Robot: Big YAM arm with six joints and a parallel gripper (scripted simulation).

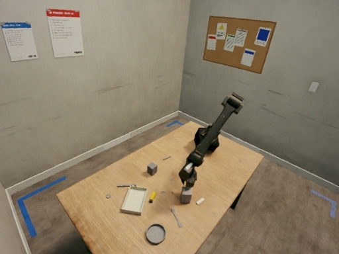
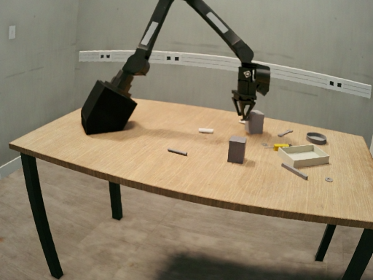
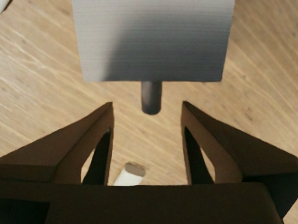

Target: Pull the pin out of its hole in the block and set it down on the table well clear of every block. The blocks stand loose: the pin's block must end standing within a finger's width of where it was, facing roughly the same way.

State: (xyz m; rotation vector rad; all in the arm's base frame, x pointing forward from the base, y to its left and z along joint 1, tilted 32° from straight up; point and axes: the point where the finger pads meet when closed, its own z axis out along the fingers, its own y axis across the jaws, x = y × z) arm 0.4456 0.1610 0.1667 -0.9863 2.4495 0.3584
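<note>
- The pin (image 3: 150,96) sticks out sideways from the block (image 3: 154,19), seated in its hole, so we line up from above it, pointing down.
- Our gripper (image 3: 148,137) sits just short of the pin, fingers partly apart, one either side, holding nothing.
- The arm (image 2: 218,25) reaches over the surface (image 2: 146,164), wrist pointing steeply down beside the block.
- A small white stub (image 3: 129,175) lies below the gripper.

Two grey blocks, one (image 2: 254,122) with a pin (image 3: 150,96) in its side, the other (image 2: 237,149) apart. One tray (image 2: 304,156), one ring (image 2: 316,138), one yellow item (image 2: 280,146), one white cylinder (image 2: 205,130) (image 3: 129,175), one washer (image 2: 328,179).
</note>
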